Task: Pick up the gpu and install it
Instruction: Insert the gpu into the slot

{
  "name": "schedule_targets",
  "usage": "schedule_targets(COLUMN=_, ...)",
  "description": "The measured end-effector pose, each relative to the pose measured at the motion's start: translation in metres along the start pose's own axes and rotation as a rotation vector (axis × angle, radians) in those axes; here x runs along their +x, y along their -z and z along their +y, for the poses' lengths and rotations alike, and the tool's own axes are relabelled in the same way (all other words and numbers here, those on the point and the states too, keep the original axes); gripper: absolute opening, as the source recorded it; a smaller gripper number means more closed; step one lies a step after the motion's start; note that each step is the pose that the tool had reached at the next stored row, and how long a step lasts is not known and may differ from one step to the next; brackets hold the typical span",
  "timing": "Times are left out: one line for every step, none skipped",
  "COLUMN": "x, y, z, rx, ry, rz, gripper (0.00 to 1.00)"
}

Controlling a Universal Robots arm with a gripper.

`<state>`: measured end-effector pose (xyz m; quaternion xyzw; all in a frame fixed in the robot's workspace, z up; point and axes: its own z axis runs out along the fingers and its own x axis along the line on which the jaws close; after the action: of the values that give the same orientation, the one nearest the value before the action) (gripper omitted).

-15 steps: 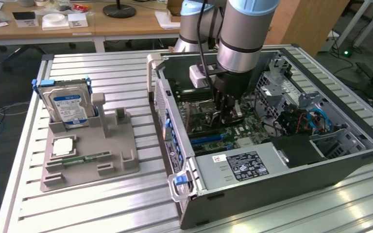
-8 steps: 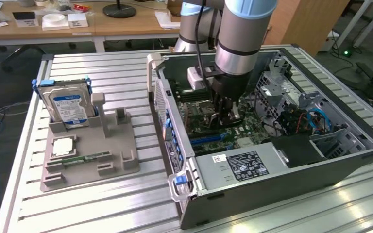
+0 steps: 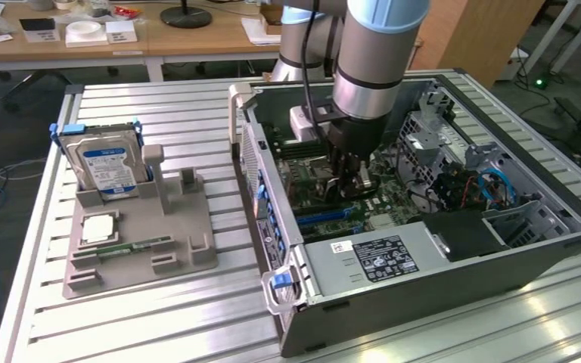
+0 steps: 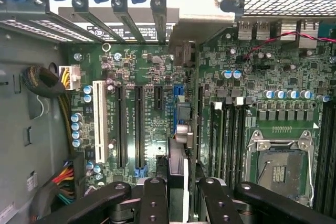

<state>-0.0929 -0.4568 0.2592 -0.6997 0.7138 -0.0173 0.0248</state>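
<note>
The arm [image 3: 371, 68] points straight down into the computer case [image 3: 452, 280], its gripper [image 4: 179, 186] pinching 1 gpu [image 4: 177, 156] edge-on; 1 hard drive [image 3: 109, 162] stands outside.

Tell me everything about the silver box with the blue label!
The silver metal rectangular hard drive with a blue-and-white label stands upright in a slot of the grey plastic holder tray, on the exterior view's left. Blue plastic pieces hug both its sides. It sits outside the dark open computer case.
</note>
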Motion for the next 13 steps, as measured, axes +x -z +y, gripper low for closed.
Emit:
schedule_targets(x=0.0012, y=-0.0001, z=0.0, rx=-0.0002, ry=0.0, rz=0.0002, gripper=0.27)
schedule_targets(x=0.0019, y=-0.0004, z=0.0001, rx=-0.0001, ry=0.0, rz=0.0001, gripper=0.27)
schedule_targets(x=0.002, y=-0.0007, z=0.0001, rx=0.0, ry=0.0, rz=0.0, gripper=0.27)
schedule_targets(x=0.002, y=-0.0011, z=0.0003, rx=0.0, ry=0.0, rz=0.0001, gripper=0.27)
schedule_targets(x=0.002, y=-0.0014, z=0.0006, rx=0.0, ry=0.0, rz=0.0001, gripper=0.27)
schedule_targets(x=0.0021, y=-0.0016, z=0.0011, rx=-0.0001, ry=0.0, rz=0.0003, gripper=0.27)
schedule_targets(x=0.0021, y=-0.002, z=0.0014, rx=0.0, ry=0.0, rz=0.0002, gripper=0.27)
schedule_targets(x=0.002, y=-0.0024, z=0.0018, rx=0.0, ry=0.0, rz=0.0001, gripper=0.27)
schedule_targets(x=0.0021, y=-0.003, z=0.0019, rx=0.0, ry=0.0, rz=0.0, gripper=0.27)
schedule_targets(x=0.0022, y=-0.0037, z=0.0021, rx=0.0, ry=0.0, rz=0.0, gripper=0.27)
schedule_targets(x=0.0022, y=-0.0042, z=0.0026, rx=0.0, ry=0.0, rz=0.0001, gripper=0.27)
schedule_targets(x=0.0023, y=-0.0047, z=0.0035, rx=-0.0001, ry=0.0, rz=0.0002, gripper=0.27)
schedule_targets(x=0.0023, y=-0.0054, z=0.004, rx=0.0, ry=0.0, rz=0.0001, gripper=0.27)
